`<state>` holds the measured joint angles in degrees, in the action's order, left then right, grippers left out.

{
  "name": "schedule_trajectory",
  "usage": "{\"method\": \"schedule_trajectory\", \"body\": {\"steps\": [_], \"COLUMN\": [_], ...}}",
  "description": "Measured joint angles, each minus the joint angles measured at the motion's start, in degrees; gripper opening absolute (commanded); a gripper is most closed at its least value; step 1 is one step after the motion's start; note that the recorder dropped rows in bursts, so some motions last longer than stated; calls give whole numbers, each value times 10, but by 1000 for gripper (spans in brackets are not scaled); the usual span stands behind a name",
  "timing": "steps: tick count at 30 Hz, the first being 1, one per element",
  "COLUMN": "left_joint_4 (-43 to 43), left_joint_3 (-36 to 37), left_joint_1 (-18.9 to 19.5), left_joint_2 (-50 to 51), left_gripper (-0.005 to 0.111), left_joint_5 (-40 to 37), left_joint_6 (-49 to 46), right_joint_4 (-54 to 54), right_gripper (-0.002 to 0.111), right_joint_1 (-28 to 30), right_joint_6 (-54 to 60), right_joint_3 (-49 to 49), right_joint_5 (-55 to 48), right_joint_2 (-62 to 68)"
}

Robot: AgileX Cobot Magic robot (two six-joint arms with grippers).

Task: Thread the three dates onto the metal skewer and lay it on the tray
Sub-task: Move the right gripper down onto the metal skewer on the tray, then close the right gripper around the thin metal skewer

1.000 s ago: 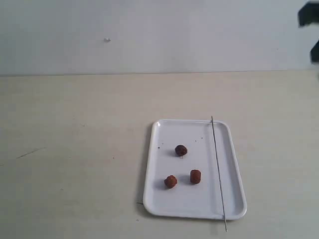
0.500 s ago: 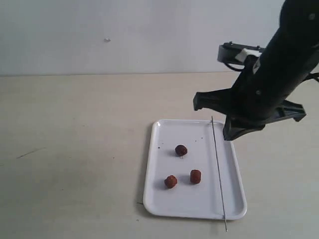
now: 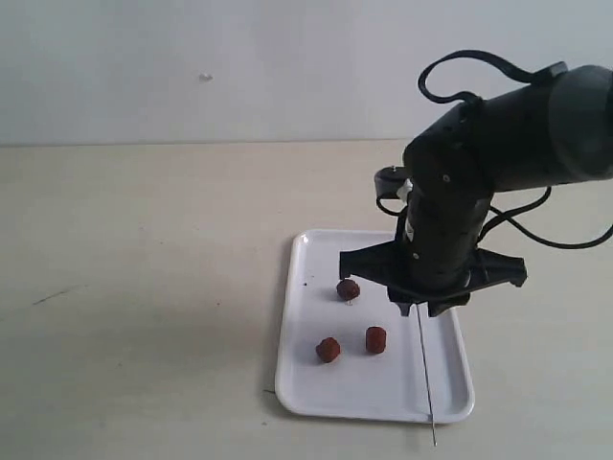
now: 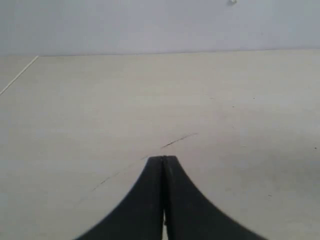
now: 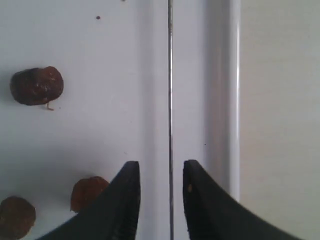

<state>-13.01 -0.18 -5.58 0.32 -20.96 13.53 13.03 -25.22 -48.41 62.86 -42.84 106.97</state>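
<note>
A pale beige table [image 3: 144,287] fills the scene, bare wood-tone with a few faint scratches, and it runs back to a plain light wall [image 3: 192,57].

Nearest to us, the thin grey tip of the skewer [image 3: 427,388] sticks out past the near rim of the white tray [image 3: 299,388] and over the table. From there the skewer runs lengthwise along the tray, just inside its right-hand rim, until the arm hides its far part. The three dates lie loose on the tray, none of them threaded and none touching the skewer. The nearest date [image 3: 329,350] sits toward the tray's left side. A second date [image 3: 375,339] lies just beside it on the right, and the darker date [image 3: 348,288] is farther back, apart from both.

Above the middle of the tray hangs the black right arm [image 3: 479,163], with a looped cable over its top. It points the right tool [image 5: 161,167] downward at the skewer. In the right wrist view we see its two fingers spread, one on each side of the skewer, with light showing between rod and fingers, so nothing is pinched.

The left tool [image 4: 164,159] does not appear in the exterior view. Its own camera shows the two fingers pressed together over bare table, holding nothing.
</note>
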Motion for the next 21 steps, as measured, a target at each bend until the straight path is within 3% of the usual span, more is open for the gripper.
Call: {"method": "schedule_trajectory", "body": {"steps": [11,21], "left_joint_4": [0,0], "left_joint_3": [0,0], "left_joint_1": [0,0], "left_joint_2": [0,0], "left_gripper": [0,0], "left_joint_5": [0,0], "left_joint_6": [0,0], "right_joint_4": [28,21], "right_gripper": [32,32], "right_joint_1": [0,0], "right_joint_6": [-67,-65], "right_joint_3": [-86,-90], "right_joint_5": [113,81], "right_joint_2": [0,0]}}
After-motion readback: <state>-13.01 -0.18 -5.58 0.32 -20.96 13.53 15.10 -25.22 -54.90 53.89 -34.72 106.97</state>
